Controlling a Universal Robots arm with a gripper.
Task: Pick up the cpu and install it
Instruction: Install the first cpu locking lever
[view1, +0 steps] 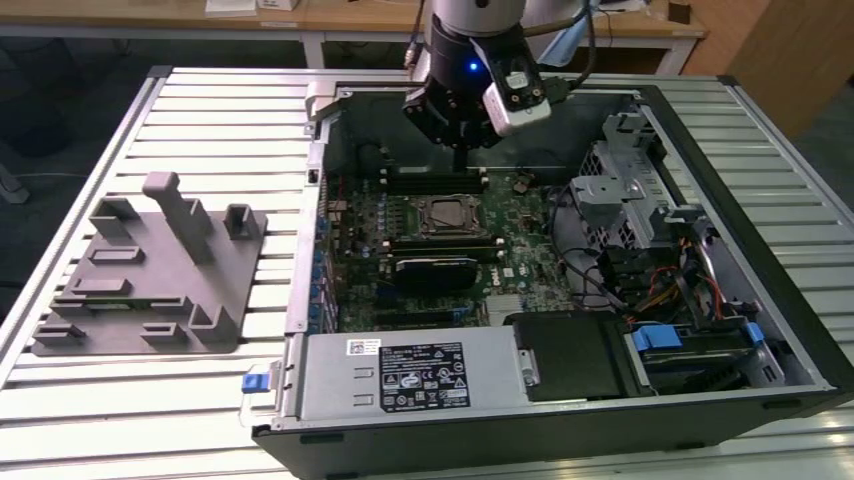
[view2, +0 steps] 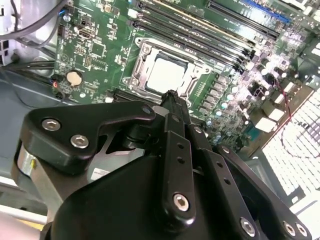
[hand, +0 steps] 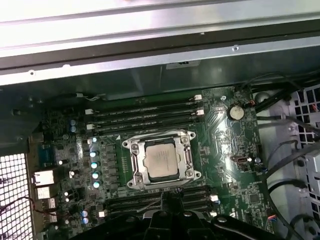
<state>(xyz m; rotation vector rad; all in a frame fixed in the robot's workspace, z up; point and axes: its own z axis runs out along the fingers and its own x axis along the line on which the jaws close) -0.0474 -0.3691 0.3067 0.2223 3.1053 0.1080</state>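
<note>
An open computer case (view1: 747, 130) lies on a slatted metal table (view1: 200, 110). Inside, a green motherboard (view1: 521, 235) sits beside a power supply (view1: 400, 375). A grey plastic fixture tray (view1: 147, 275) rests at the exterior view's left.

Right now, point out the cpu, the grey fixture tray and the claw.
cpu (hand: 161, 159): first wrist view, middle of its silvery top.
fixture tray (view1: 114, 290): exterior view, flat base.
claw (view2: 171, 97): second wrist view, fingertips.

No legible text; white and black labels (view1: 423, 372) on PSU housing (view1: 400, 375), print too small.
</note>
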